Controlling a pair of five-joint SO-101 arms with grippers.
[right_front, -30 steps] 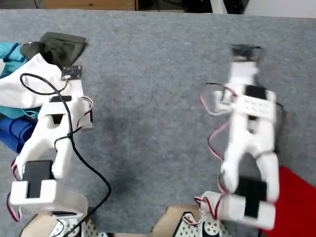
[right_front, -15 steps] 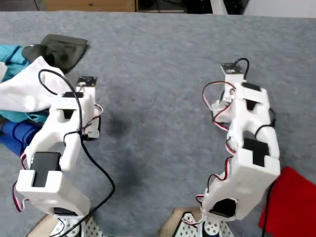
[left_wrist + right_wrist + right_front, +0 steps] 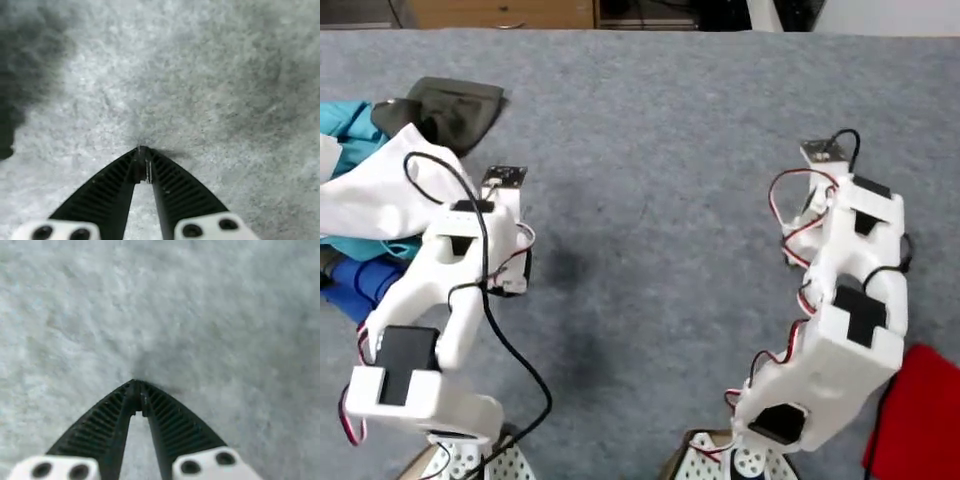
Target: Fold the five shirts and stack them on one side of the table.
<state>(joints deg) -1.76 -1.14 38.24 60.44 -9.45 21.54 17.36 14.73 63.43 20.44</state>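
Here, on a grey carpeted bench (image 3: 660, 150), four shirts lie in a loose heap at about nine to ten o'clock in the high view. A teal shirt (image 3: 345, 120) sits at the outer edge. A white shirt (image 3: 380, 195) is spread across the top of the heap. A dark shirt (image 3: 450, 105) is bunched just beyond it towards eleven o'clock, and a blue shirt (image 3: 360, 280) shows from beneath the white one at nine o'clock. None of the four is neatly folded.

Just beside the heap, the left arm (image 3: 440, 290) rises from its base at seven o'clock, and its black cable loops over the edge of the white shirt. The left end effector (image 3: 142, 152) points down at bare carpet with its ribbed black tips pinched together and nothing between them.

Past the open middle of the bench, the right arm (image 3: 850, 300) stands at four o'clock, bent over its own base with red and white wires trailing along it. The right end effector (image 3: 137, 385) is likewise drawn narrow, tips meeting over the grey surface and gripping nothing.

At five o'clock, a red shirt (image 3: 920, 410) lies at the bench's corner beside the right arm's base, well apart from the heap and partly cut off by the edge of the view.
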